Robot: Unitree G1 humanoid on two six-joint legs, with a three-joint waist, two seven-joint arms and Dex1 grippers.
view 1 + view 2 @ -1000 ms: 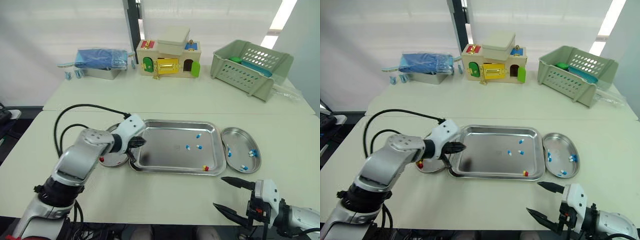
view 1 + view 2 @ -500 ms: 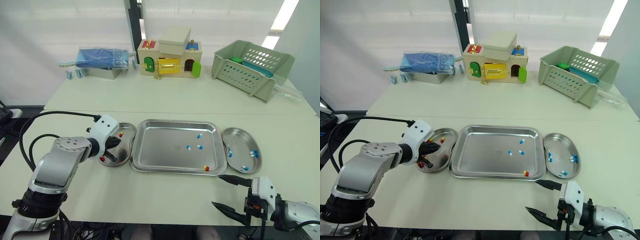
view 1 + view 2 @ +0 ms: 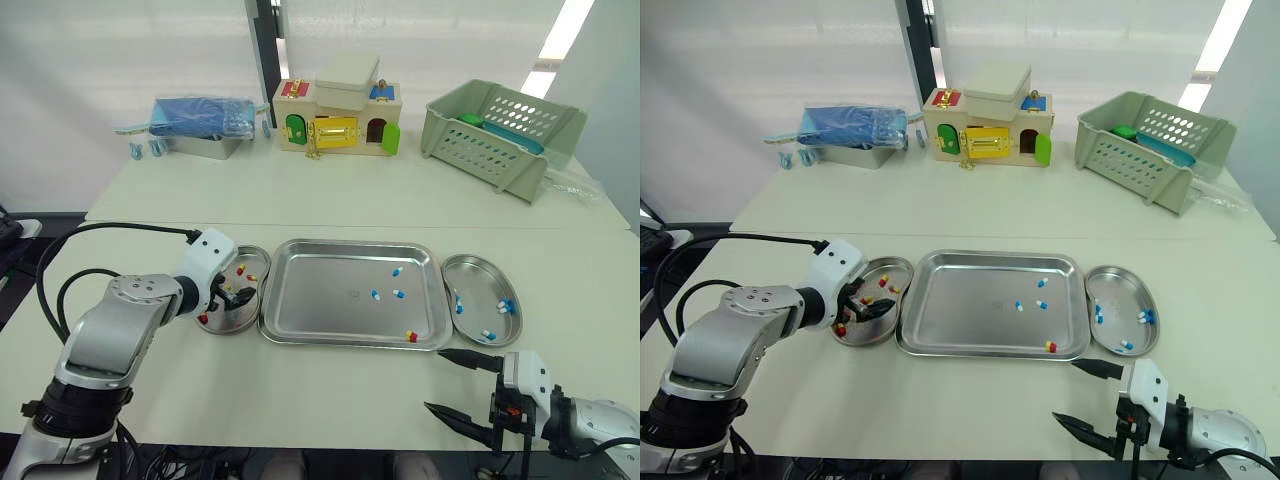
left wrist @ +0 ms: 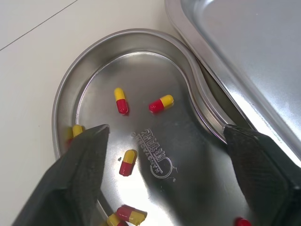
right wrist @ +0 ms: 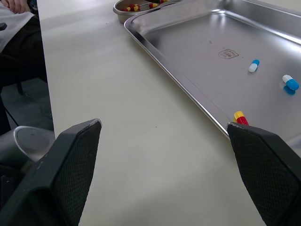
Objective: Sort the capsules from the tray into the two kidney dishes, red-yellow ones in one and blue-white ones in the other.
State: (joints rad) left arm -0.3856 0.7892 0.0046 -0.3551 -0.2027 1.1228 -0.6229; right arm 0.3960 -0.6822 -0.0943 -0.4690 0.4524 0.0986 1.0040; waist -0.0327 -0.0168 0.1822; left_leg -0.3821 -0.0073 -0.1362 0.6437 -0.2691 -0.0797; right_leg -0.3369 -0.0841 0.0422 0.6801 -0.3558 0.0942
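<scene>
— Nearest us, our right pincer (image 3: 434,380) hangs wide open over the worktop (image 3: 300,390). The red-yellow capsule (image 3: 411,336) lies just beyond it, inside the tray's (image 3: 320,300) near rim, with its long axis along that rim.
— Its kidney dish (image 4: 141,37) sits left, under our open, empty left pincer (image 3: 235,294). We judge the right arm nearer.
— Farther in lie three blue-white capsules (image 3: 397,293). We cannot read the dish's embossed stamp (image 4: 153,153).

Light bright, even, diffuse | source: glowing rear wall (image 3: 120,60) plus strip (image 3: 565,35) top right | glare: soft sheen on tray (image 3: 330,300), reflections in dish (image 4: 188,160) | shadows faint on worktop (image 3: 330,390)
</scene>
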